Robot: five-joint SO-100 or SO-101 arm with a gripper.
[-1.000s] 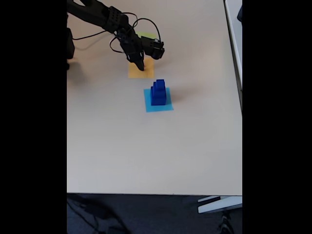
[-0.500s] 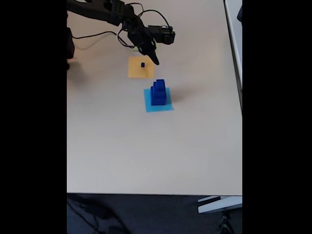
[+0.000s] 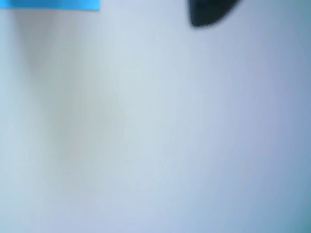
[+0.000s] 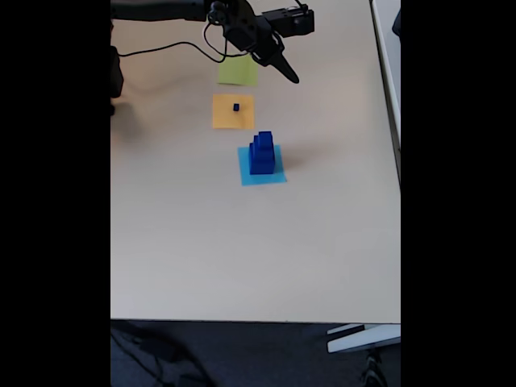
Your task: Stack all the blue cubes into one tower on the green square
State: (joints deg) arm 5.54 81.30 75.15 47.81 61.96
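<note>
In the fixed view, a tower of blue cubes (image 4: 260, 153) stands on the light blue paper square (image 4: 274, 177). A tiny blue cube (image 4: 236, 106) sits alone on the orange square (image 4: 226, 117). The green square (image 4: 236, 72) lies bare at the back, partly under the arm. My gripper (image 4: 292, 79) hangs above the table to the right of the green square, its fingers partly open with nothing in them. The blurred wrist view has a dark fingertip (image 3: 206, 14) at the top edge and a strip of the light blue square (image 3: 48, 4) at the top left.
The black arm (image 4: 242, 24) and its cables (image 4: 173, 50) cross the table's back left. The table's right edge (image 4: 397, 161) and front edge (image 4: 258, 321) bound the pale tabletop. A light object (image 4: 359, 337) lies on the floor below the front right corner.
The gripper left the tiny blue cube on the orange square, then rose and swung back and to the right, uncovering the green square. The tower has not moved.
</note>
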